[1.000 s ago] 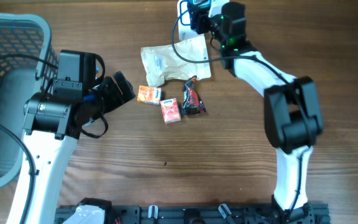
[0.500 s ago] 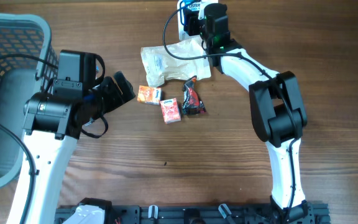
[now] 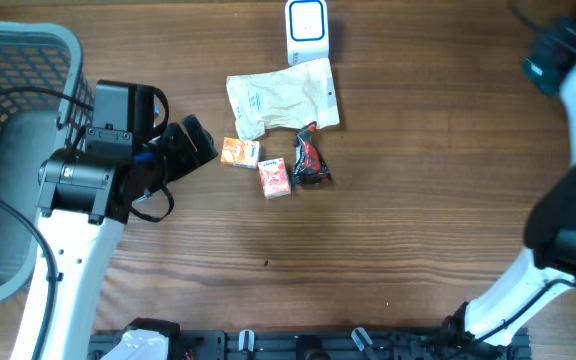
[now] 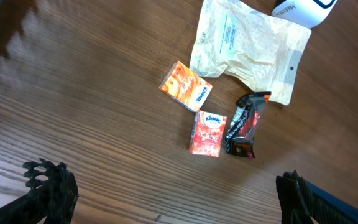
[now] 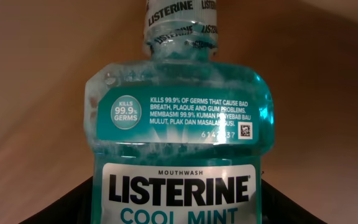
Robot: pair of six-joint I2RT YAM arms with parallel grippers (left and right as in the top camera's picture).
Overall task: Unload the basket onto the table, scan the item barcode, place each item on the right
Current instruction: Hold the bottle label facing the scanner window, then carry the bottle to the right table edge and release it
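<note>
A teal Listerine mouthwash bottle (image 5: 179, 124) fills the right wrist view, upright, label facing the camera. My right gripper (image 5: 179, 193) is shut on its lower body, with dark fingers (image 5: 61, 208) on either side. A small square code (image 5: 245, 130) sits on the upper label. From overhead both arms show, the right one at the far right edge, and its gripper is blurred at the upper right. My left gripper (image 3: 193, 145) (image 4: 173, 196) hovers open over bare wood, left of the small items.
A white and blue item with lettering (image 3: 306, 30) (image 4: 300, 7) lies at the back. Near the centre lie a beige pouch (image 3: 283, 95), an orange box (image 3: 239, 152), a red tissue pack (image 3: 274, 177) and a dark wrapper (image 3: 310, 160). A grey basket (image 3: 28, 50) fills the left side.
The right arm has swung from the back middle of the table, over the white and blue item, out to the far right edge. The left arm has not moved.
</note>
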